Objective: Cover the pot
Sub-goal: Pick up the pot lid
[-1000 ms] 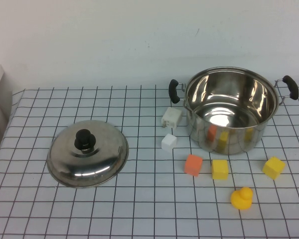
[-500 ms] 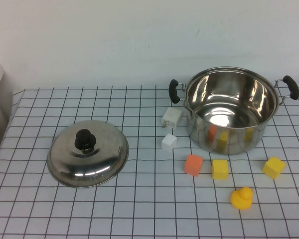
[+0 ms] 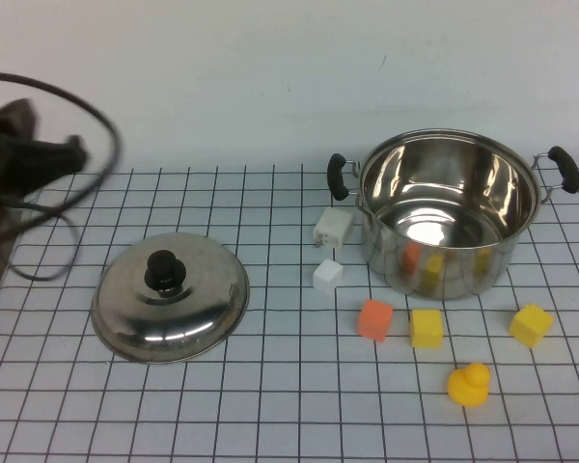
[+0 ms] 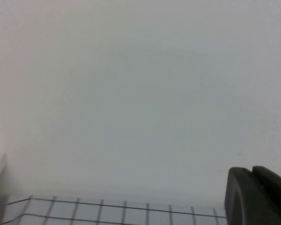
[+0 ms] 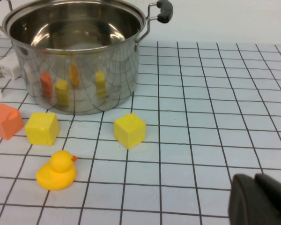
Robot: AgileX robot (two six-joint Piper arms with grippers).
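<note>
The pot (image 3: 447, 210) is a large shiny steel pot with two black loop handles. It stands open and empty at the back right, and also shows in the right wrist view (image 5: 75, 61). The domed steel lid (image 3: 170, 294) with a black knob lies on the table at the left, apart from the pot. My left gripper (image 4: 252, 171) is shut and empty, raised and facing the back wall. Its arm (image 3: 19, 154) shows blurred at the far left, behind the lid. My right gripper (image 5: 254, 177) is shut and empty, low over the table to the pot's right, outside the high view.
Two white blocks (image 3: 330, 228) (image 3: 326, 276) lie left of the pot. An orange block (image 3: 373, 319), two yellow blocks (image 3: 426, 328) (image 3: 529, 324) and a yellow toy duck (image 3: 468, 384) lie in front of it. A black cable (image 3: 87, 193) loops from the left arm.
My left arm with its cable has come into the high view at the far left, blurred by motion. The pot, lid and blocks have not moved.
</note>
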